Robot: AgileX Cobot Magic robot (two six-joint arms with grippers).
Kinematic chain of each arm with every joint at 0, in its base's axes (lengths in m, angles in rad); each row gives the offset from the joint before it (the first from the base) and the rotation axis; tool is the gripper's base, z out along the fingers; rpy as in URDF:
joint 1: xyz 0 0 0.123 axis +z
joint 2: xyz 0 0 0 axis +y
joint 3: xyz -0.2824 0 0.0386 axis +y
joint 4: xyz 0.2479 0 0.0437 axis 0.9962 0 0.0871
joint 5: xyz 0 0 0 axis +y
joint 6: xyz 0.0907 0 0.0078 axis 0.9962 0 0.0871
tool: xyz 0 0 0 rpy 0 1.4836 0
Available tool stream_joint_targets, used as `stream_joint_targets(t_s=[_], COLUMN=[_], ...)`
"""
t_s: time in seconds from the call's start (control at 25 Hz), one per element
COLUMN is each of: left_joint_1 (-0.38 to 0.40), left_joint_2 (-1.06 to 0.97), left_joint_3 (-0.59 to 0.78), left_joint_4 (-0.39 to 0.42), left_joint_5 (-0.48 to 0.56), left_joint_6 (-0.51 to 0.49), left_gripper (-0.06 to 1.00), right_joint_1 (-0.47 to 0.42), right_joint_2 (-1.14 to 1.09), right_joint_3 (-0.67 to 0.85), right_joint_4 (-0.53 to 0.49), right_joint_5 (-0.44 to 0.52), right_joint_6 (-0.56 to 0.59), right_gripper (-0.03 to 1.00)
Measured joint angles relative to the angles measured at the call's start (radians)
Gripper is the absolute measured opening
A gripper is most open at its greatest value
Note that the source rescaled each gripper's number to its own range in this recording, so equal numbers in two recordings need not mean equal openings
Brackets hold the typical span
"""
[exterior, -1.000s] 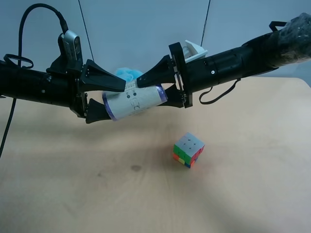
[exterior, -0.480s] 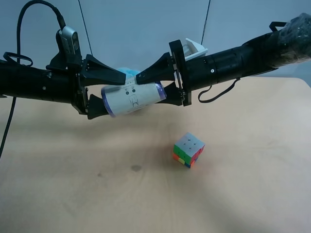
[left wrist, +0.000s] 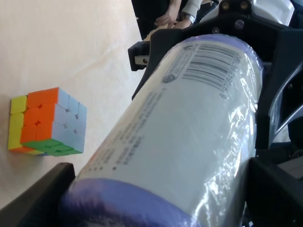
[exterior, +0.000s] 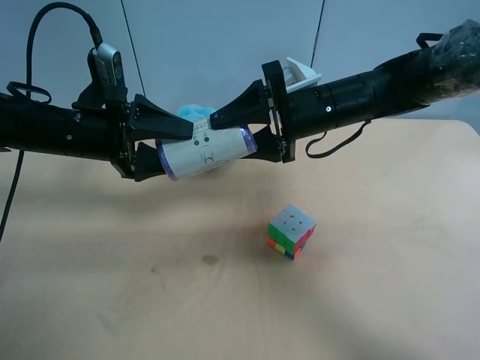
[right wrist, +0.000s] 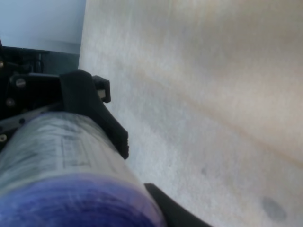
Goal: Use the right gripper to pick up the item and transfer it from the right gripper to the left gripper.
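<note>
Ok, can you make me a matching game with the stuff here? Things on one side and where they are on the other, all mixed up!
Things:
1. can
2. cube
3. fluffy puff
4. grey camera

Places:
A. sitting on the table
B. on top of a black arm
C. up in the air, lying sideways
D. peeking out from behind the can

Pairs: 1-C, 2-A, 3-D, 4-B
</note>
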Motion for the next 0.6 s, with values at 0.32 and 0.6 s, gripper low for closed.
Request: stream_joint_targets(t_s=[0.32, 0.6], left_joint_1=[0.0, 0.0], left_joint_2=[0.0, 0.0], left_joint_3=[-0.001, -0.001], left_joint_4=[0.013, 0.01], left_joint_5=[0.007, 0.009], left_joint_6=[-0.04, -0.047], left_gripper=[0.21, 0.21], right_joint_1=[0.0, 0.0], right_joint_2=[0.0, 0.0], right_joint_3=[0.0, 0.0], right_joint_4=[0.0, 0.011], right_joint_5=[0.002, 0.002], right_joint_6=[-0.021, -0.079], right_gripper=[0.0, 0.0])
